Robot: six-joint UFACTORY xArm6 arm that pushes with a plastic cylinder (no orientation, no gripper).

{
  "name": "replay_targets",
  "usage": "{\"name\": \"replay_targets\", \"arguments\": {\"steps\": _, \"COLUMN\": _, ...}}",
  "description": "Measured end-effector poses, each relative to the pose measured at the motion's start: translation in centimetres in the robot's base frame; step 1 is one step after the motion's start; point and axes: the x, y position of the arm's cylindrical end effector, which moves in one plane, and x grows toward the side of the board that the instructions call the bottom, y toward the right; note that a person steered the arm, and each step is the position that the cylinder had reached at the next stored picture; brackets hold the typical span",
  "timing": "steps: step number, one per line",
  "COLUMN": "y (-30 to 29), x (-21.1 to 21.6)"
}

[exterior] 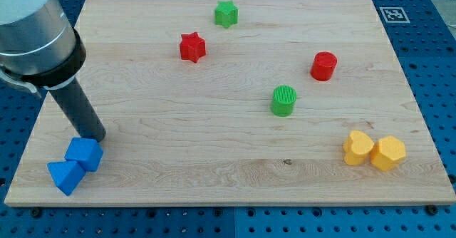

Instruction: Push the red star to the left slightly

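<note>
The red star (192, 47) lies on the wooden board (214, 145) toward the view's top, left of centre. My tip (96, 135) is at the view's lower left, far below and to the left of the red star. It touches or nearly touches the top of a blue block (85, 153). A second blue block (65, 176) sits just below and left of that one.
A green star (226, 13) is near the view's top, right of the red star. A red cylinder (323, 66) and a green cylinder (283, 100) are right of centre. Two yellow blocks (358, 148) (387, 152) sit together at the lower right.
</note>
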Motion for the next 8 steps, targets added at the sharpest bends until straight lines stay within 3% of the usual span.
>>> {"name": "replay_targets", "arguments": {"steps": 2, "y": 5.2, "x": -8.7}}
{"name": "replay_targets", "arguments": {"steps": 4, "y": 6.3, "x": -9.3}}
{"name": "replay_targets", "arguments": {"steps": 8, "y": 17.1, "x": -14.6}}
